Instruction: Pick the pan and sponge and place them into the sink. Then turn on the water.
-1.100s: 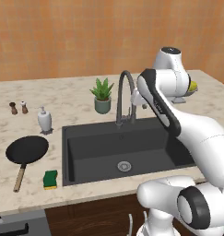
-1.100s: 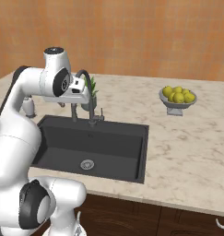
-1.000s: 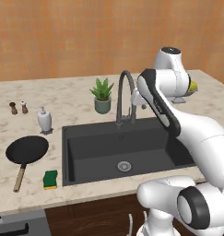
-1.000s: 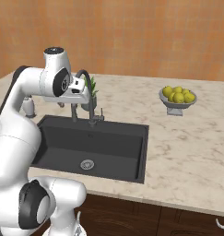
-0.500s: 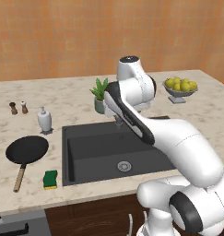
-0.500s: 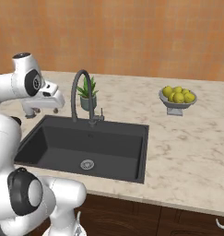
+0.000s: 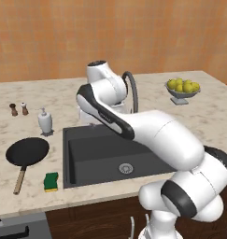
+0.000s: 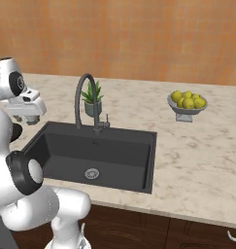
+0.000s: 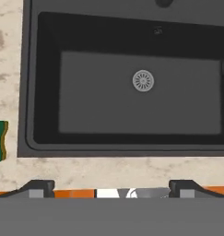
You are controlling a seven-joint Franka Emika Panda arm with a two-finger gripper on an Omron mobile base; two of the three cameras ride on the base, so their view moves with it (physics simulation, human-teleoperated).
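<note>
Two things wait for us on the beige marble worktop (image 7: pixel 213 116), both left of the sink (image 7: pixel 94 154) and neither yet moved: the pan (image 7: pixel 27 152) near the worktop's left edge, its wooden handle (image 7: pixel 19 180) running toward the front edge, and the sponge (image 7: pixel 51 181) just beside the sink's front left corner.

We judge the pan stiff and the heavier of the two, with its weight in the black bowl; held far out on the handle it would likely droop. The handle looks the only part narrow enough for two fingers, so we would grip it close to the bowl. The sponge should be light and soft and will give under the pads, so a hold across its short sides, low enough to catch the yellow layer, ought to do.

Our gripper (image 9: pixel 111 188) hangs over the sink, looking down at the round drain (image 9: pixel 143 80), with the sponge's green edge at the left side of the hand view. Its two fingertips (image 9: pixel 37 187) stand wide apart with nothing between them and touch nothing.

No stream runs from the gooseneck faucet (image 8: pixel 85 102); the sink lies bare.
</note>
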